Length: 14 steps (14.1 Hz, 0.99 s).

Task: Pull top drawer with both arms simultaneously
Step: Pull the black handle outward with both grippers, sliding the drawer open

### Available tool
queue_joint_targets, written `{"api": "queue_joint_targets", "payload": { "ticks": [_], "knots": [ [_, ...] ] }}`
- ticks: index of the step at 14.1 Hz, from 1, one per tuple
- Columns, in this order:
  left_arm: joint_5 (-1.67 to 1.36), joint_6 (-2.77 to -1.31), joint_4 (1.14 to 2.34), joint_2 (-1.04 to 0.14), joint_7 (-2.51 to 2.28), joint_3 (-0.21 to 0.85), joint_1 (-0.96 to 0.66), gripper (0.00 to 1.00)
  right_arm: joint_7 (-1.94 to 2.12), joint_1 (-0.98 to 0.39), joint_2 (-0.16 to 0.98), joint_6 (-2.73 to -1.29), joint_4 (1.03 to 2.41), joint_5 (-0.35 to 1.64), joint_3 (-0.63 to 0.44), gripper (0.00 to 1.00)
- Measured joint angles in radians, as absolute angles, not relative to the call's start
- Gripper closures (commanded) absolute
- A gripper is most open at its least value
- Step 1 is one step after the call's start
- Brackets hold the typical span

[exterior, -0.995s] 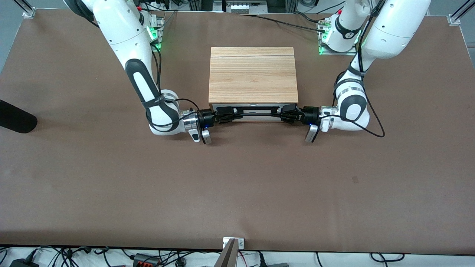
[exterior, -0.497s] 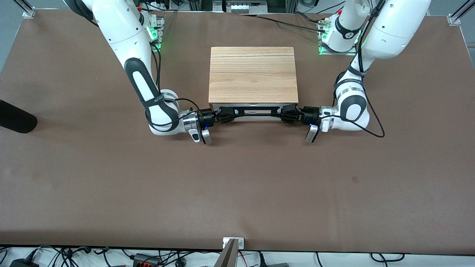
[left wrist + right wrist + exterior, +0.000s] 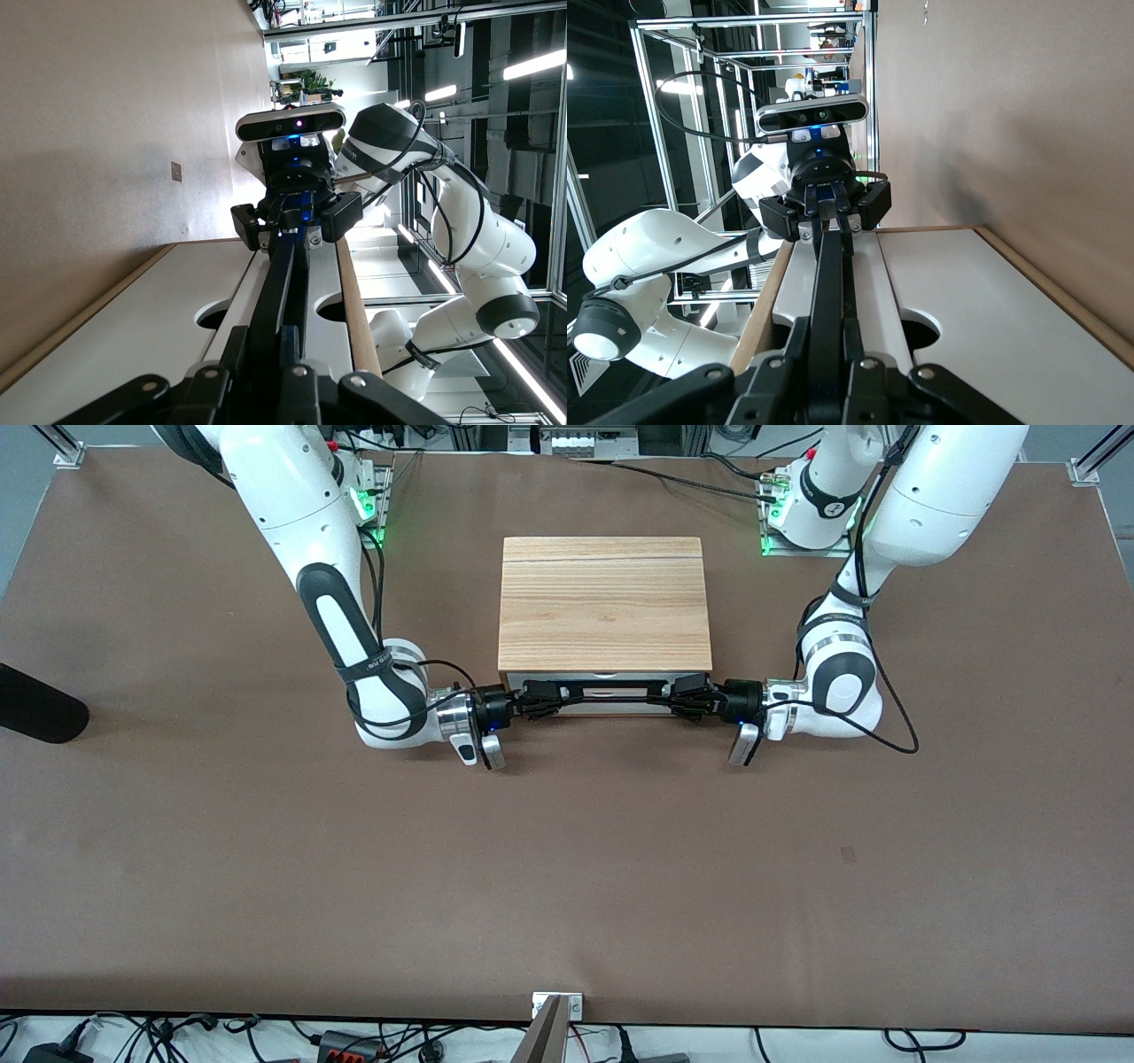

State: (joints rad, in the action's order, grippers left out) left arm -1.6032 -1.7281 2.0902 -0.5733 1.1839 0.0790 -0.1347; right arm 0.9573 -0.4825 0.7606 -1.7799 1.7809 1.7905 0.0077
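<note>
Centrally on the brown table [image 3: 266,868] stands the light-wood cabinet [image 3: 605,607], its front turned toward the front camera. Just under its wooden top sits the top drawer [image 3: 611,687] — a shallow drawer with a white front and a wide black bar handle [image 3: 611,686] running across it. Only a thin strip of the white front shows below the cabinet's top edge in the front view.

Both grippers are clamped on that bar, one at each end. The right arm's black two-finger gripper [image 3: 536,693] reaches in from the right arm's end of the table and grips the handle end nearest it; the left arm's black two-finger gripper [image 3: 687,692] does the same from the left arm's end. Each wrist lies roughly level, low over the table in front of the cabinet.

Along the bar, each wrist view looks straight at the other gripper — the left wrist view shows the right gripper [image 3: 297,220] closed on the handle [image 3: 275,292], with the white drawer front [image 3: 133,328] beside it.
</note>
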Motion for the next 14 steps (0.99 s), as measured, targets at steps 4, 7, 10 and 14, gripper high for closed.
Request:
{"api": "queue_joint_targets", "payload": {
  "ticks": [4,7,10,14],
  "knots": [
    [-1.603,-1.724,2.056,-0.596,1.184,0.079,-0.132,0.97,0.958,-0.481,0.766,-1.791,1.764,1.791,0.004,0.97],
    [-1.603,-1.71,2.009,-0.627,1.181,0.076,-0.128,0.97,0.957,-0.477,0.776,-1.803,1.735,1.791,0.001,0.97],
    [-1.603,-1.698,1.932,-0.678,1.161,0.073,-0.127,0.97,0.953,-0.464,0.81,-1.806,1.681,1.791,-0.001,0.97],
    [-1.603,-1.687,1.87,-0.718,1.14,0.071,-0.122,0.97,0.951,-0.453,0.846,-1.804,1.624,1.791,-0.001,0.97]
  ]
}}
